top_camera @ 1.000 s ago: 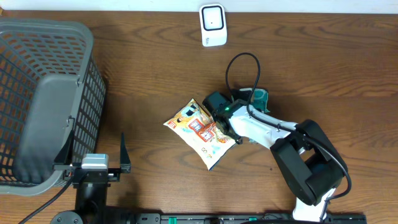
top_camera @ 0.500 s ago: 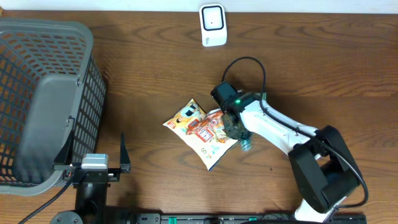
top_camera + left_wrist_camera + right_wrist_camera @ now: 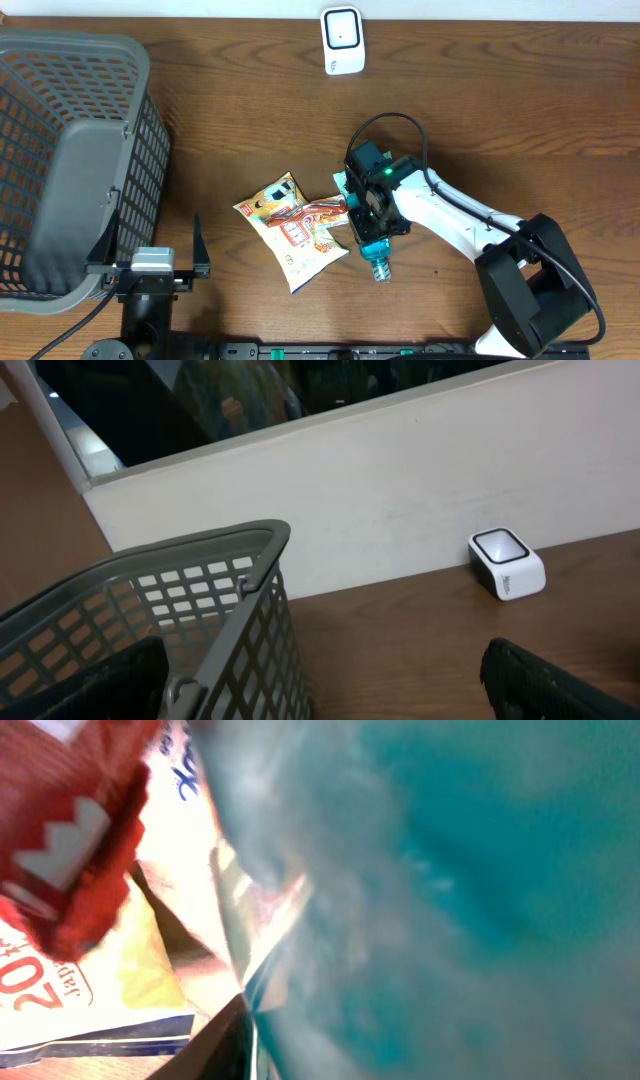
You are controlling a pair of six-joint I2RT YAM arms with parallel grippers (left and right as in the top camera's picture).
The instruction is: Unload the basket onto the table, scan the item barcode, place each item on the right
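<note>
While they lie on the tabletop (image 3: 520, 110) at mid-table, the two snack packets have the right fingers (image 3: 376, 262) at a bottle beside them. The left fingers (image 3: 197, 245) gape empty near one basket (image 3: 150, 140); one scanner (image 3: 341, 40) stands beyond.

Your left arm sits folded back, left gripper (image 3: 150, 240) spread wide. Your right arm stretches out to its left, right gripper (image 3: 360, 218) with its 2 fingers at a bottle beside the snack packets (image 3: 290, 230).
</note>
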